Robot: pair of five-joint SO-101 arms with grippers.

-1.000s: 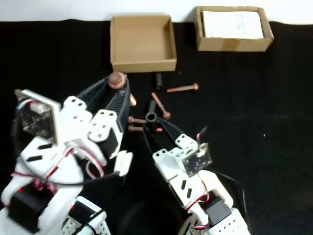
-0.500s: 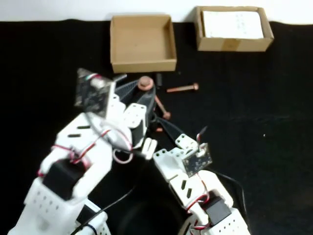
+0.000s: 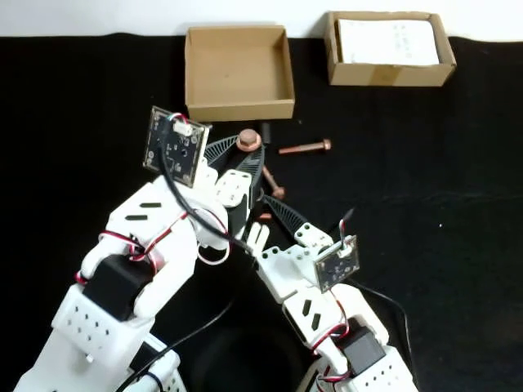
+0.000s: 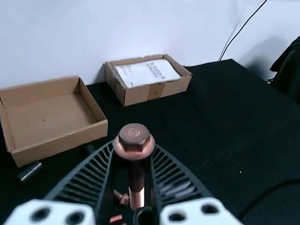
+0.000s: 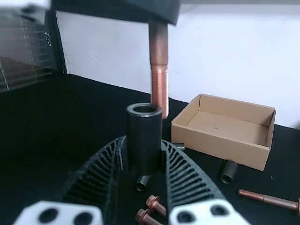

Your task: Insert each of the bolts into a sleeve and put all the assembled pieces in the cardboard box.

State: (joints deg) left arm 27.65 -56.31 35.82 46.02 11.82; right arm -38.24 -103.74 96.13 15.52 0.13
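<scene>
Shiny copper-toned metal bolt [image 4: 133, 140]; smooth, dull black sleeve [image 5: 144, 138]; matt brown cardboard box [image 3: 239, 109]; matt black, cloth-like table cover [image 3: 425, 171].

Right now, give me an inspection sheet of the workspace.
Surface: black table.
Job's things: copper bolt upright over black sleeve, tip at its mouth, entry cannot be told; cardboard box empty; loose bolts and loose sleeves on the table.
Clutter: second box holding printed paper.
Grippers: left gripper shut on the bolt; right gripper shut on the sleeve.
Cables: arm wires; black cable against the wall.
Surroundings: white wall.
</scene>
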